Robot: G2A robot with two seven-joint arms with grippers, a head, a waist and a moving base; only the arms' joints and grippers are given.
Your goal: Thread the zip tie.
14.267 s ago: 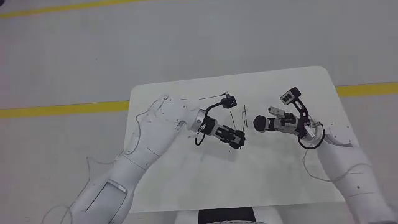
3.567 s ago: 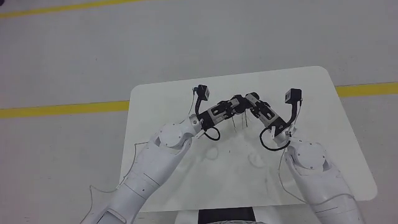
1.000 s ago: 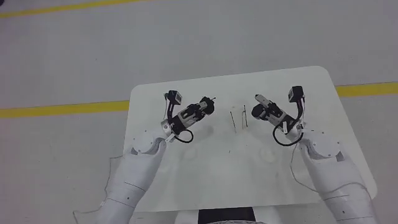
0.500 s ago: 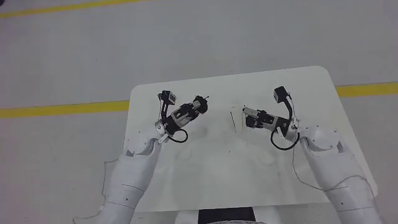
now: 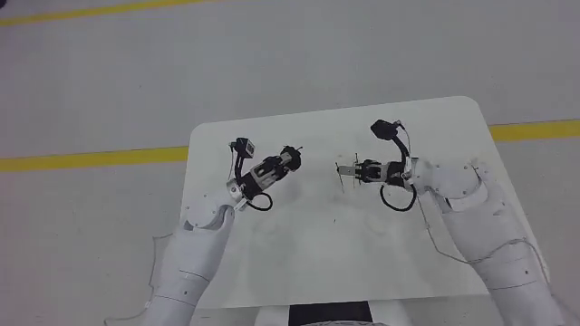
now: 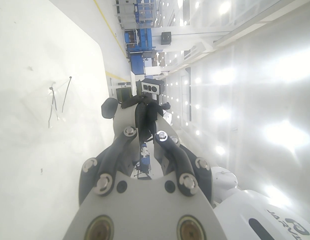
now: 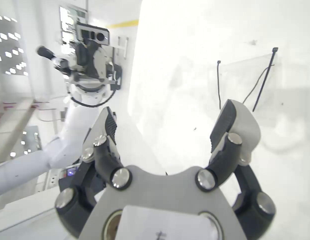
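- Zip ties (image 7: 264, 81): thin black plastic, smooth.
- Worktop (image 5: 308, 254): white, smooth, matt.
- Right pincer (image 7: 170, 118): pads (image 7: 223, 119) black, ribbed, rubbery; bolts (image 7: 206, 176) polished metal.

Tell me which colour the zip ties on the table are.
The zip ties are black, clearest in the right wrist view.

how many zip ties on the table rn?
2 sure. One zip tie just past the right hand, second zip tie beside it. Curved strand between may be a third.
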